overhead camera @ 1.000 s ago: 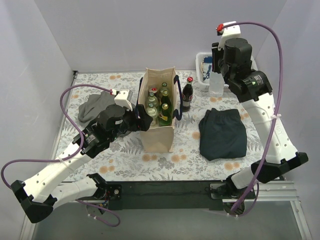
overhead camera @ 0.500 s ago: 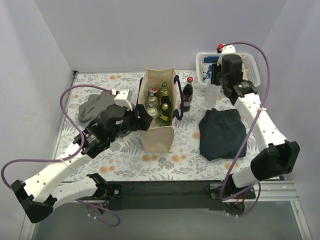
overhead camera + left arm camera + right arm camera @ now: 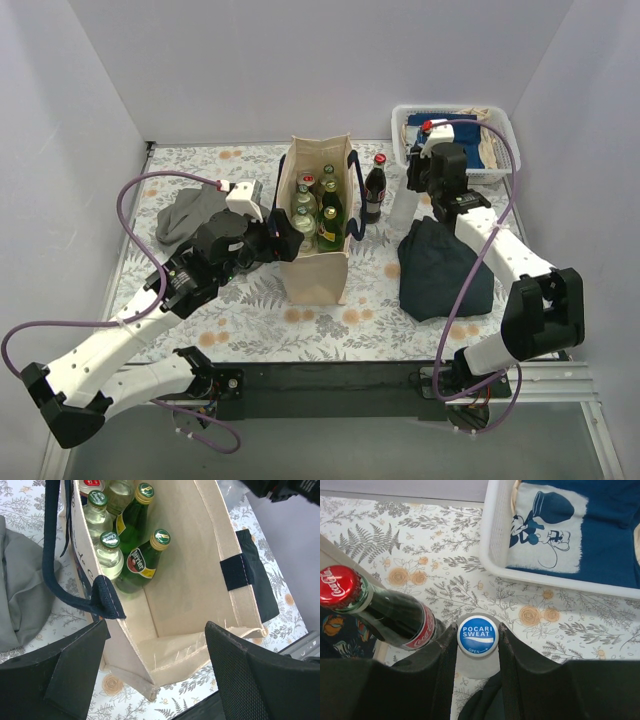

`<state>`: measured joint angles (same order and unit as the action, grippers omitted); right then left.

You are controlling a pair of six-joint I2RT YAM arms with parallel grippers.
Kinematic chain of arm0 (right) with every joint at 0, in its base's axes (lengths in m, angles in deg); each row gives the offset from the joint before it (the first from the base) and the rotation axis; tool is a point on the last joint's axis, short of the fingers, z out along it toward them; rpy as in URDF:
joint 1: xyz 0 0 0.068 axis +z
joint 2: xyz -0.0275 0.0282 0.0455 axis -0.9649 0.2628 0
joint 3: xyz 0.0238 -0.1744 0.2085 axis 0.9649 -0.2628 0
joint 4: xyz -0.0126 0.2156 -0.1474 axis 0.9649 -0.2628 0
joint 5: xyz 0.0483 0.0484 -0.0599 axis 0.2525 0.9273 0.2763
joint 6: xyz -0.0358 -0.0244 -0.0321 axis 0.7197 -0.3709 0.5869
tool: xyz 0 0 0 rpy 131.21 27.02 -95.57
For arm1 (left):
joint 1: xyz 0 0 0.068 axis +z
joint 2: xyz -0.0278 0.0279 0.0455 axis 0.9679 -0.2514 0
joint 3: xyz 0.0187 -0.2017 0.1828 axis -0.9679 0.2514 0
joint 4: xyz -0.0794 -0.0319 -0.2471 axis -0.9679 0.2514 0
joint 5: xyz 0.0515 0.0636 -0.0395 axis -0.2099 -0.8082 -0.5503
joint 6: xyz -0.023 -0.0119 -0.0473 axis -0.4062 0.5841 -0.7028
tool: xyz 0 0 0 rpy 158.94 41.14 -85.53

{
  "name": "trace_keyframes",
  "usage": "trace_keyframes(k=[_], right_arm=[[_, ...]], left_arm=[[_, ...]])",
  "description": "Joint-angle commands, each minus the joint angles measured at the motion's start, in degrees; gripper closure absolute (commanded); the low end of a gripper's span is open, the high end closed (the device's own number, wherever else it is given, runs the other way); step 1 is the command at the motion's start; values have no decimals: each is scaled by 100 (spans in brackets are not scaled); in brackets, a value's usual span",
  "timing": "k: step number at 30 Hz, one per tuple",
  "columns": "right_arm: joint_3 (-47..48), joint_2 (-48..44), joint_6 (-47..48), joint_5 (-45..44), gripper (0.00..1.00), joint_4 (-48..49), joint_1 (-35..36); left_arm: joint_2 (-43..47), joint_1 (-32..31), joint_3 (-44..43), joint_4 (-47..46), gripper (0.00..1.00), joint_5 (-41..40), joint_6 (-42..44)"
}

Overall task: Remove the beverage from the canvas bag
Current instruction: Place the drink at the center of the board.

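From where I stand, the left gripper (image 3: pixel 157 627) hangs over the near end of the canvas bag (image 3: pixel 318 275). Its jaws are spread wide, about as wide as the bag itself, and nothing is gripped between them. I can't tell whether either finger touches the canvas.

The bag stands upright on the floral table (image 3: pixel 250 310), roughly midway between the left and right edges, with its mouth open. Bottles are crowded into its far half: a green Perrier bottle (image 3: pixel 142 565), a second green bottle (image 3: pixel 132 517), two clear bottles with green caps (image 3: pixel 107 555) and one red cap (image 3: pixel 92 482) right at the back. The bag's near half holds none.

A grey garment (image 3: pixel 192 212) is heaped toward the left edge and a dark navy garment (image 3: pixel 440 270) toward the right.

A Coca-Cola bottle (image 3: pixel 395 615) stands outside the bag, just beside its right wall. Next to that, the right gripper (image 3: pixel 477 630) has its jaws closed partway around the neck of a clear Pocari Sweat bottle (image 3: pixel 477 635), one finger pressed to each side below the blue cap. This bottle is out of the bag, between the Coca-Cola bottle and the navy garment. I can't tell whether its base rests on the table.

In the far right corner sits a white plastic basket (image 3: pixel 492 540) holding a blue Mickey Mouse cloth (image 3: pixel 555 525).
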<state>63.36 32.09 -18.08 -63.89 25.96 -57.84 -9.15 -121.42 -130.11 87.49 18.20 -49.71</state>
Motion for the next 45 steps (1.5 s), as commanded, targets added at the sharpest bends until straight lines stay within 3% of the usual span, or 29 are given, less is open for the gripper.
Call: trace_keyframes(k=[1, 23, 45], right_arm=[[89, -225, 30, 256, 99, 1940, 3], [124, 452, 91, 406, 99, 1940, 109], [106, 162, -5, 370, 99, 1606, 135]], left_arm=[[129, -17, 27, -58, 22, -116, 49], [85, -17, 89, -67, 21, -213, 93], [138, -17, 124, -50, 21, -134, 67]])
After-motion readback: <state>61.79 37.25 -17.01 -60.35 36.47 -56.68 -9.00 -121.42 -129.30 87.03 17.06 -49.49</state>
